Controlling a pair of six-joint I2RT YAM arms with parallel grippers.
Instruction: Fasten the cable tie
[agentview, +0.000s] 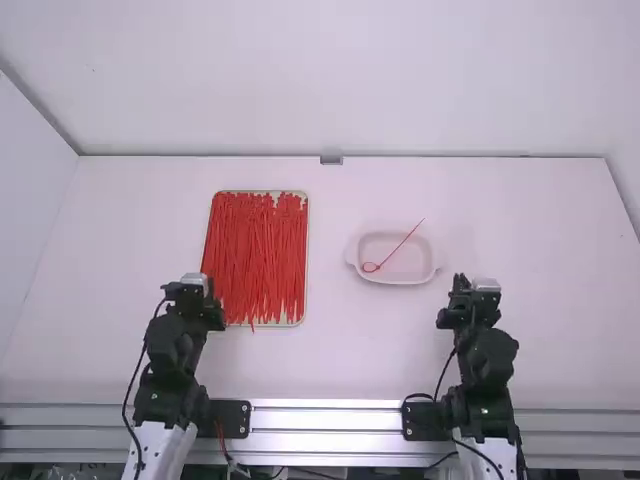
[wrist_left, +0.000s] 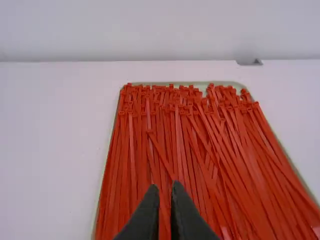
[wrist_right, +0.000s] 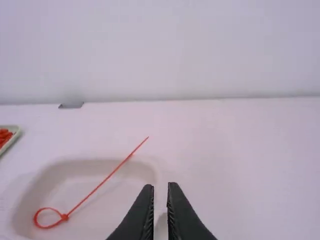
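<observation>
Cable tie (agentview: 396, 244), closed into a loop, lay in the white dish (agentview: 400, 281) right of centre, its tail over the far rim. I saw the left gripper (wrist_left: 165, 187) at the near end of the tray (agentview: 306, 240) of loose ties (agentview: 258, 258), and the right gripper (wrist_right: 160, 186) near the dish. Both had their fingers almost touching and held nothing.

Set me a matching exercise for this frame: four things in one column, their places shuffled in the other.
Things:
1. loose cable ties
2. looped cable tie
3. left gripper
4. right gripper

Places:
A. lying in the white dish, tail over its rim
B. at the near end of the tray
C. just right of the dish
D. piled on the tray

Pairs: 1-D, 2-A, 3-B, 4-C
</observation>
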